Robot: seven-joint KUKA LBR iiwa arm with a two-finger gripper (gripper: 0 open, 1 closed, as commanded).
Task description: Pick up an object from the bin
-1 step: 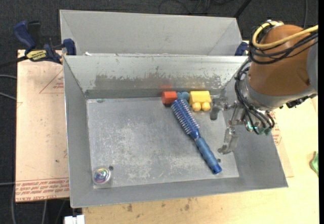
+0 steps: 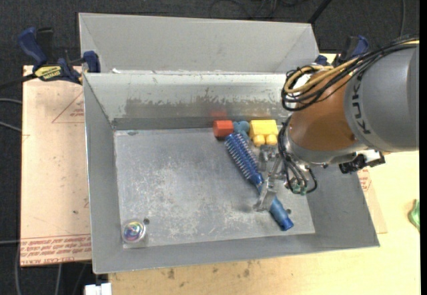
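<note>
While the tool hovers over a blue brush, blocks lie just beyond.

Scuffed matt grey metal bin, blue plastic brush — bristly, glossy orange arm cover

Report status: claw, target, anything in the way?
Claw low over blue hairbrush handle, bin's right side. Grasp not confirmed. Orange block and yellow block beside brush head, clear of claw.
</note>
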